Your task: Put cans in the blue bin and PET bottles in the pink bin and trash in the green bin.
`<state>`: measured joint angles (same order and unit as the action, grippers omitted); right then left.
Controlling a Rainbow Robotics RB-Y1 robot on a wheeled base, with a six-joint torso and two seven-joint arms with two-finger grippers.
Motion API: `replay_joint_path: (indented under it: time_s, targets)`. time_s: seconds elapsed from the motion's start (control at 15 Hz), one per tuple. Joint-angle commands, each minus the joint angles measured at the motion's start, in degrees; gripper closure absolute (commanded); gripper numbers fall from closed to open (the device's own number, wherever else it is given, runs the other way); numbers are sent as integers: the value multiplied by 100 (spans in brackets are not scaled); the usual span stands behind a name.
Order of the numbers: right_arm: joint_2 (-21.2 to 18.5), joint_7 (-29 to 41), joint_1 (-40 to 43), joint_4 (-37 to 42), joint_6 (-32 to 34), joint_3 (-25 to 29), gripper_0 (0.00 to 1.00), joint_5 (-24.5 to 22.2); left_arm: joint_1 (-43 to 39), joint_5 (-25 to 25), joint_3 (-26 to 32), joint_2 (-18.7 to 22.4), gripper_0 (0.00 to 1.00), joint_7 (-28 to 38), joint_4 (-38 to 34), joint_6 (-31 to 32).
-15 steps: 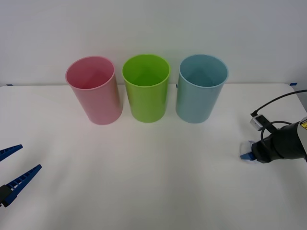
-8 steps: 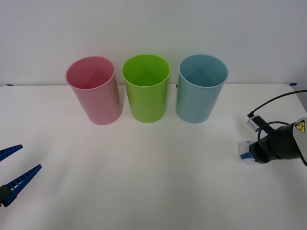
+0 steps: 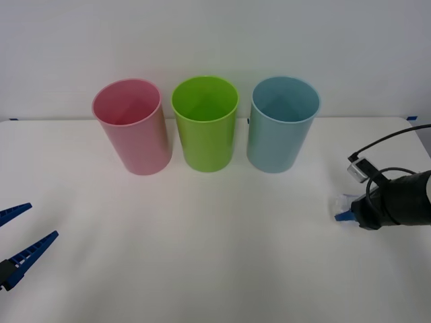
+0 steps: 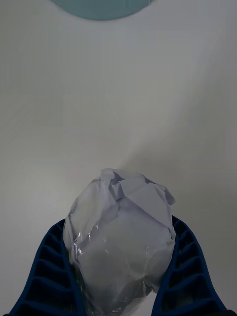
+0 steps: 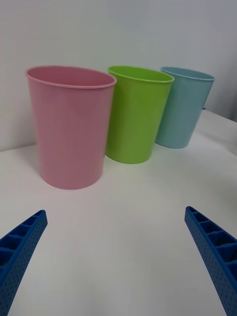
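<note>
Both jaws unmoved: right gripper (image 3: 345, 214) still clamps trash (image 4: 120, 242); left gripper (image 3: 19, 233) gaping.

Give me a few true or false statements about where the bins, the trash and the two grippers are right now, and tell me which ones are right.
1. The green bin stands between the pink bin and the blue bin. True.
2. The right gripper holds the trash between its fingers. True.
3. The trash is already inside the green bin. False: it is at the right gripper, low over the table, to the right of the blue bin.
4. The left gripper is shut on a bottle. False: it is open and holds nothing, near the table's left edge.
5. All three bins stand upright. True.
</note>
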<state>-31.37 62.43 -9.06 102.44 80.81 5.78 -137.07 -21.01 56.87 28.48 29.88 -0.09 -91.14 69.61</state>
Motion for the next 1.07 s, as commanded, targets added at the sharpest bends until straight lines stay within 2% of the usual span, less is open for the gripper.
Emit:
replay_joint_path:
  time_s: [0.07,0.47,0.67,0.87,1.07]
  targets:
    - [-1,-12,554,989,322,433,100,488,0,0,0,0,4,0,0,0]
    - [-19,6,1583,2668,392,1374,100,2615,0,0,0,0,4,0,0,0]
    - [8,112,1495,3037,286,1672,100,3283,0,0,0,0,4,0,0,0]
    - [34,384,792,3107,181,1585,100,3494,0,0,0,0,4,0,0,0]
    - [34,1017,-254,2931,181,1171,100,3450,0,0,0,0,4,0,0,0]
